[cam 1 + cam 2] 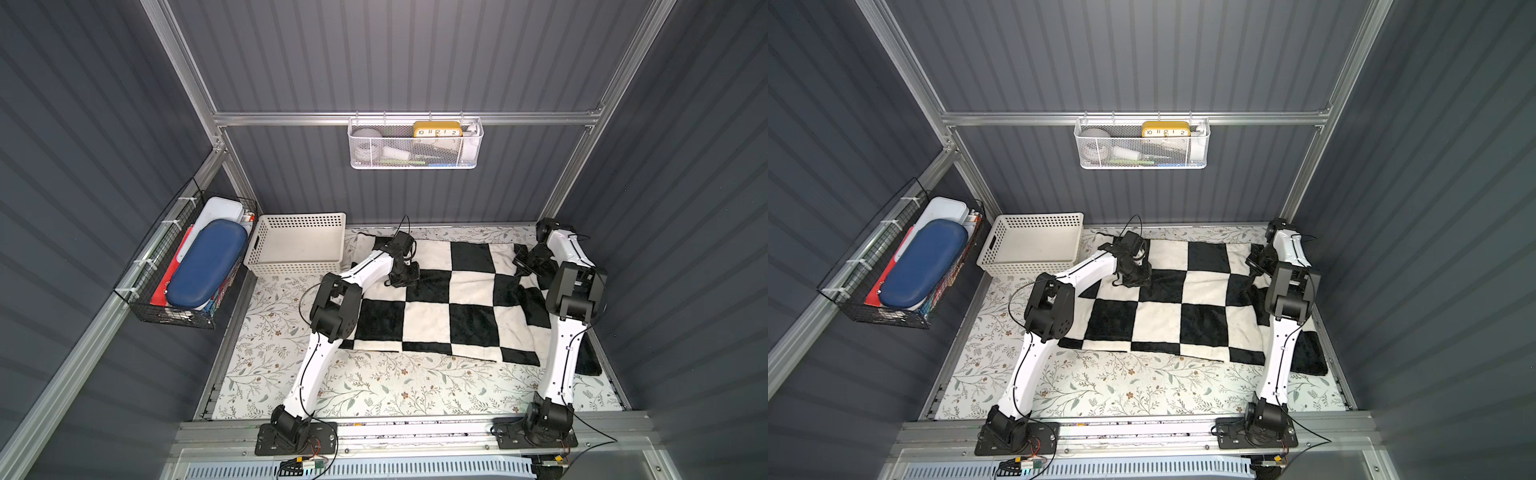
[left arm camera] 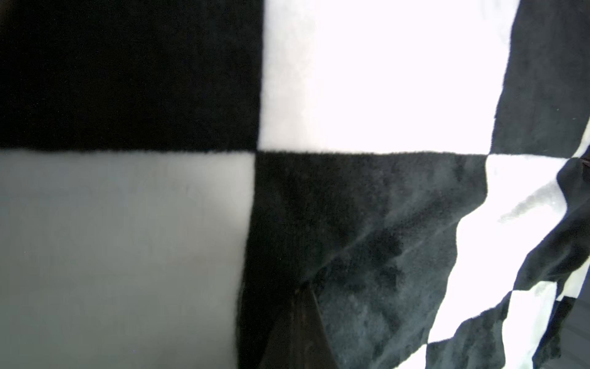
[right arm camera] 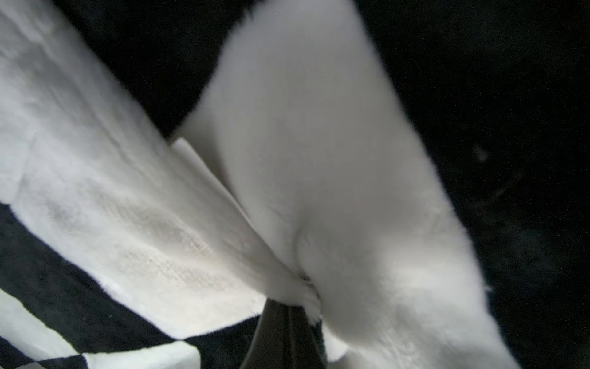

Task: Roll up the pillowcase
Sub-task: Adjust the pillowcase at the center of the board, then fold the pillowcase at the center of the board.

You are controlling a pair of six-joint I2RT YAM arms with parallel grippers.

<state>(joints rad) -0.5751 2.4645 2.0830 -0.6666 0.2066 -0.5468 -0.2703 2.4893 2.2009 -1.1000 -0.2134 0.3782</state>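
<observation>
we found the pillowcase (image 1: 449,307) spread on the floral table covering (image 1: 374,386), our right gripper (image 1: 521,268) clamped on a cream fold, our left gripper (image 1: 405,279) fingers together on a black square. uneven pulling, we judged, risked a skewed roll or slipped plush.

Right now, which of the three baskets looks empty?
The cream perforated plastic basket; the hanging white mesh basket and black wire basket both hold things.
</observation>
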